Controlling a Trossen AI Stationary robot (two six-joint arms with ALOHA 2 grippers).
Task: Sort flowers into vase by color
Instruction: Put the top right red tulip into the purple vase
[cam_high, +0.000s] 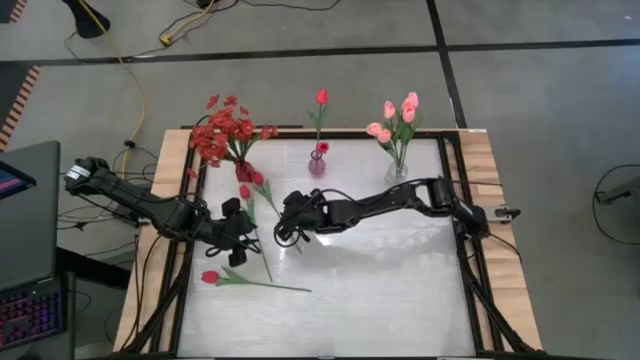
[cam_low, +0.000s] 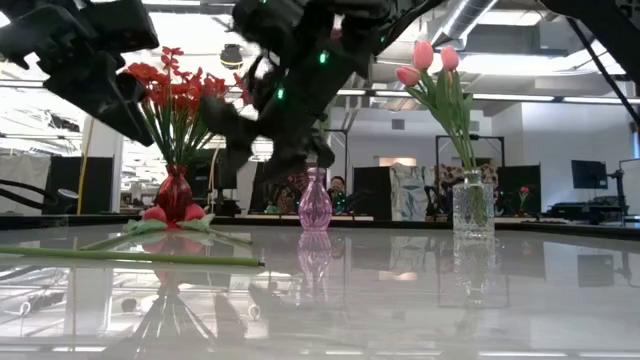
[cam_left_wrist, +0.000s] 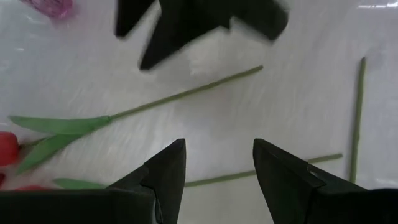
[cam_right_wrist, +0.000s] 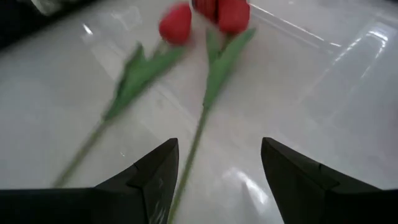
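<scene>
Two red tulips (cam_high: 252, 186) lie flat on the table, stems running toward the near edge; a third red tulip (cam_high: 212, 277) lies nearer, its stem pointing right. My right gripper (cam_high: 285, 232) is open above the table, and its wrist view shows both red buds (cam_right_wrist: 175, 23) ahead of its fingers (cam_right_wrist: 155, 171). My left gripper (cam_high: 238, 240) is open beside it, over the stems (cam_left_wrist: 186, 93). At the far edge stand a red vase of red blossoms (cam_high: 232, 135), a small pink vase (cam_high: 317, 162) with one red tulip and a glass vase (cam_high: 397, 172) of pink tulips.
The three vases (cam_low: 314, 205) stand in a row along the far edge. Both arms meet close together over the table's left middle. Wooden boards (cam_high: 490, 160) edge the white table top. The right half of the table holds only the right arm and the vase of pink tulips.
</scene>
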